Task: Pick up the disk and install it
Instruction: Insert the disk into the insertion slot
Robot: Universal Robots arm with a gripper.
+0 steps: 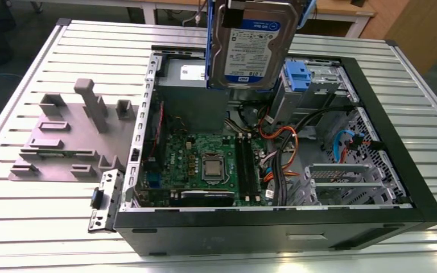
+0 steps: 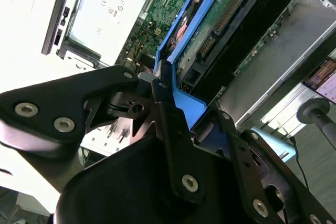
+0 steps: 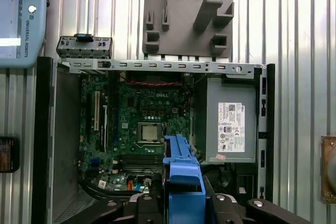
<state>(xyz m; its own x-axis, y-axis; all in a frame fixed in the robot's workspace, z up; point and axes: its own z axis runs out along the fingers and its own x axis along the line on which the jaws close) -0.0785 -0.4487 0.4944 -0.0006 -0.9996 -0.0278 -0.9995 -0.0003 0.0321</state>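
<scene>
Gripper [image 2: 167,92] clamped on disk [image 1: 252,48] | above open computer case [image 1: 279,230]

Bright light w/ strong glare on table [image 1: 36,222].

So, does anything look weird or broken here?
Nothing looks broken or spilled. The one odd sight is the disk: it hangs upright in the air above the open computer case, clamped in the gripper, not in any slot. A small metal bracket lies on the table beside the case.
</scene>
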